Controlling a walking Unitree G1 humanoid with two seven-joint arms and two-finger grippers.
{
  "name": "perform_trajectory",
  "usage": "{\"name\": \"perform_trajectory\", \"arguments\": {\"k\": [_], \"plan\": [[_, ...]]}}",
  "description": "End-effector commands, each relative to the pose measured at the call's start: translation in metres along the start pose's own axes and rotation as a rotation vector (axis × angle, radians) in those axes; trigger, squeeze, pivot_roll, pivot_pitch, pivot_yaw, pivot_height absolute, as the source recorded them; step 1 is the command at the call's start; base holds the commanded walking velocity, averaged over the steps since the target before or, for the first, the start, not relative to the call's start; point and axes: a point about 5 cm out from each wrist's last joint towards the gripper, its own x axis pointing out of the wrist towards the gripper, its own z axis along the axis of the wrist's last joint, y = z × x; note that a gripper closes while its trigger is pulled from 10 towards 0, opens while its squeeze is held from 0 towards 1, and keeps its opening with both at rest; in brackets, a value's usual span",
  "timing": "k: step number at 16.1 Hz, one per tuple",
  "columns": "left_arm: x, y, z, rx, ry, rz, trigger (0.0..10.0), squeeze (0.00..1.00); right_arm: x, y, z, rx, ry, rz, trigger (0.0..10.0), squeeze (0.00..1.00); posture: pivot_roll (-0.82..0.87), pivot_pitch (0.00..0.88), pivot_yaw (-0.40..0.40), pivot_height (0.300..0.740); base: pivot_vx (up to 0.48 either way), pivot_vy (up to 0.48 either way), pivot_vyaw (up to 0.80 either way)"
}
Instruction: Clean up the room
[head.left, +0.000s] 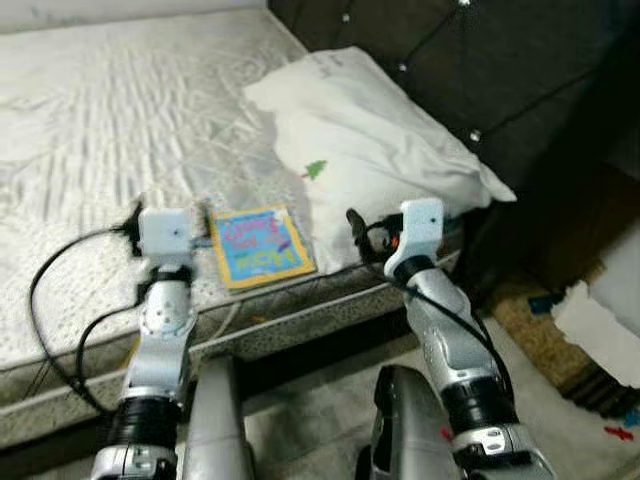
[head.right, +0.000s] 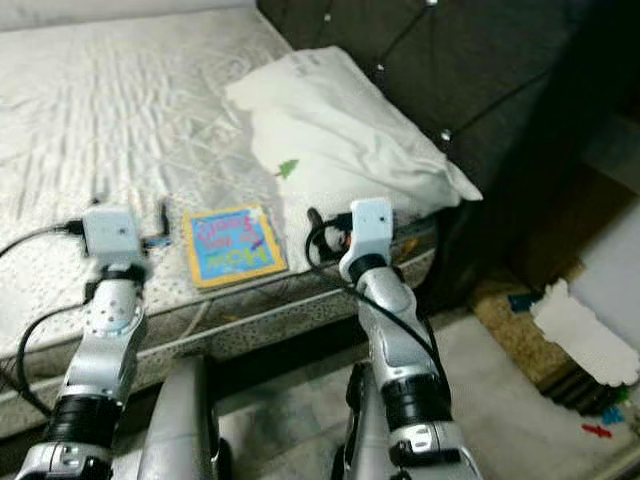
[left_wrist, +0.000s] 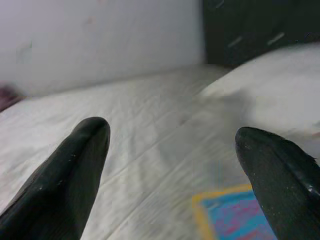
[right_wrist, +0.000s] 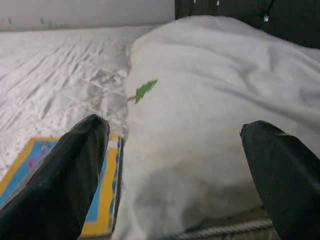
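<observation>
The step in hand looks like picking up the book (head.left: 262, 246) — the left hand (left_wrist: 172, 165), fingers apart, should slide sideways over it and pinch one edge. The right hand (right_wrist: 172, 165), fingers also apart, faces the pillow (head.left: 370, 150). The book lies flat at centre frame on the bed (head.left: 100, 130), touching the pillow: thin, yellow-bordered, blue cover with pink lettering.

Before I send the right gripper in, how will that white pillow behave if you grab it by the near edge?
The pillow looks soft and creased, so it will probably sag and fold rather than lift flat. It seems bulky but likely light. Its near corner lies against the book, so pulling it may nudge the book.
</observation>
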Motion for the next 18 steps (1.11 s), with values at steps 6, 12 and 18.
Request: {"name": "perform_trajectory", "arguments": {"k": [6,12,18], "plan": [[-0.015,-0.010,0.006,0.006,-0.003,-0.004,10.0,0.00,-0.002,-0.003,0.002,-0.012,-0.059,0.005,10.0,0.00,0.12,0.000,-0.043,0.551,0.000,0.000,0.00],[-0.021,-0.014,-0.007,-0.044,0.082,-0.036,10.0,0.00,-0.004,0.004,-0.003,0.014,-0.058,0.025,10.0,0.00,0.13,0.000,-0.036,0.624,0.000,0.000,0.00],[-0.021,-0.024,-0.009,-0.045,0.107,-0.078,10.0,0.00,-0.011,0.002,-0.009,0.038,-0.047,-0.014,10.0,0.00,0.10,0.000,0.002,0.682,0.000,0.000,0.00]]}}
